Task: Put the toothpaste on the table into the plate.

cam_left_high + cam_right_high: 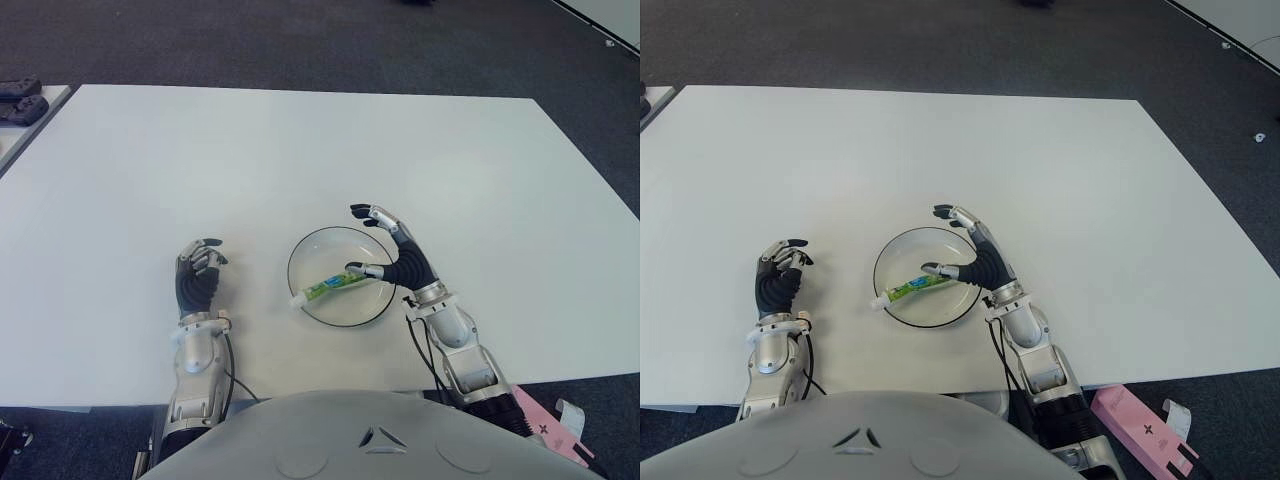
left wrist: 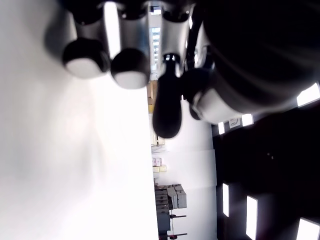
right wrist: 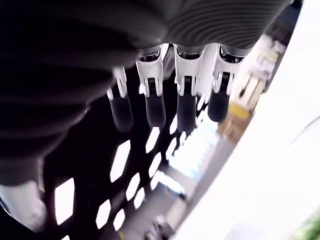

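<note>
From my seat I see the small green-and-white toothpaste tube (image 1: 334, 284) lying inside the round clear glass plate (image 1: 300, 262), which sits on the wide white worktop (image 1: 300, 150) near its front edge; the white cap end of the tube reaches the plate's left rim and the other end lies toward the middle. My right hand (image 1: 392, 252) shows over the right side of the plate, its fingers (image 1: 372, 212) spread and holding nothing, the thumb tip just beside the tube's inner end; whether they touch I cannot tell. I judge the placing itself done: the tube is in the plate and free of my grip, so what is left is only to draw the right hand clear without nudging the tube or the plate. My left hand (image 1: 198, 275) shows on the left of the plate, well apart from it, fingers curled and empty. The eye views give me the whole layout, tube, plate and both hands, plus a pink box (image 1: 1145, 430) on the floor beyond the worktop's near right corner. The right wrist view shows what they cannot: the four fingers (image 3: 152, 107) hanging straight and parted with nothing between them. The left wrist view shows bent fingertips (image 2: 130, 72) close above the bare worktop.
</note>
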Available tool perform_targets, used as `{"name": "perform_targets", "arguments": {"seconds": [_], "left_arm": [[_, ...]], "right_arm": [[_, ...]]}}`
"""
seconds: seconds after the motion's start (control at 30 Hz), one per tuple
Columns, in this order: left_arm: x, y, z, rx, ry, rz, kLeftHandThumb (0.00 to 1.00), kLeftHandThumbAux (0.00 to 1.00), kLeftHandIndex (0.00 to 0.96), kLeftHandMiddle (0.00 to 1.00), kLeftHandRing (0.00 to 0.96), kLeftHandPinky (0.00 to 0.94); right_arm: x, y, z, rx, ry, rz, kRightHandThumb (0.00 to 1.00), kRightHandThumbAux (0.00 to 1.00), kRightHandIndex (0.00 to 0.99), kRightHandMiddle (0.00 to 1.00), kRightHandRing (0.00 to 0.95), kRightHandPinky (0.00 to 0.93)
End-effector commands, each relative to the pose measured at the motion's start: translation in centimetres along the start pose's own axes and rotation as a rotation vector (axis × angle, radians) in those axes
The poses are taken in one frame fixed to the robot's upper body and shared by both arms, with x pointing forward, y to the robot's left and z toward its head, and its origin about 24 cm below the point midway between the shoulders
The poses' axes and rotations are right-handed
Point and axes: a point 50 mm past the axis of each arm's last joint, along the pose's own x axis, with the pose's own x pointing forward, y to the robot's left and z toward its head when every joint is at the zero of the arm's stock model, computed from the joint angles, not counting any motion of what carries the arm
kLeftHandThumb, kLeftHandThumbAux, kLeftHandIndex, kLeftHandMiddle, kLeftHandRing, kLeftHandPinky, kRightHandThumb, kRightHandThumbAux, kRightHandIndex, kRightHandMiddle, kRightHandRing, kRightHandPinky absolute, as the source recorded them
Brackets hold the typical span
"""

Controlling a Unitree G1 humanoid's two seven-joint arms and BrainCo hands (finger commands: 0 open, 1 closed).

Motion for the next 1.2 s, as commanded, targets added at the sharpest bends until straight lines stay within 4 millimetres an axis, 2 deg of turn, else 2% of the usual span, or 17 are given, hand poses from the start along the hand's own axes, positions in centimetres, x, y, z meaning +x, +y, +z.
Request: {"name": "perform_targets", "arguments": {"seconds": [0.03,0.23,0.27,0.3,0.33,0.43,0.63,1.2], "left_arm": [[-0.4,0.0,-1.3,0.010,0.077,-0.004,0.705,0.717,0.439,0.889,0.893,0.884],[-0.3,0.1,-1.3,0.010,0.075,0.002,0.704,0.717,0.439,0.893,0.894,0.887],[-0.3,0.1,-1.3,0.010,0.075,0.003,0.704,0.716,0.439,0.894,0.895,0.887],[-0.3,0.1,-1.3,0.009,0.075,0.003,0.704,0.716,0.439,0.894,0.895,0.887],[-0.3,0.1,-1.3,0.009,0.076,0.003,0.705,0.716,0.439,0.894,0.895,0.885],[-0.3,0.1,-1.3,0.008,0.077,0.002,0.705,0.716,0.440,0.894,0.893,0.879],[-0.2,0.1,-1.3,0.009,0.076,0.002,0.705,0.715,0.440,0.892,0.888,0.874],[-0.2,0.1,-1.2,0.007,0.083,-0.002,0.706,0.715,0.440,0.887,0.884,0.872]], "right_arm": [[0.1,-0.2,-0.6,0.143,0.075,-0.161,0.058,0.903,0.353,0.350,0.355,0.387],[-0.1,-0.6,-1.5,0.248,0.146,-0.263,0.067,0.962,0.416,0.390,0.385,0.392],[-0.2,-0.8,-1.8,0.260,0.163,-0.279,0.290,0.881,0.419,0.400,0.393,0.395],[-0.4,-1.0,-2.3,0.275,0.189,-0.301,0.434,0.829,0.420,0.406,0.397,0.397],[-0.6,-1.1,-2.7,0.285,0.206,-0.316,0.527,0.795,0.422,0.413,0.401,0.398],[-0.8,-1.2,-3.6,0.318,0.250,-0.354,0.641,0.753,0.425,0.428,0.410,0.404],[-0.6,-1.1,-5.2,0.345,0.298,-0.383,0.694,0.732,0.428,0.464,0.437,0.442],[-1.3,-0.5,-7.3,0.375,0.423,-0.418,0.701,0.730,0.426,0.483,0.466,0.469]]}}
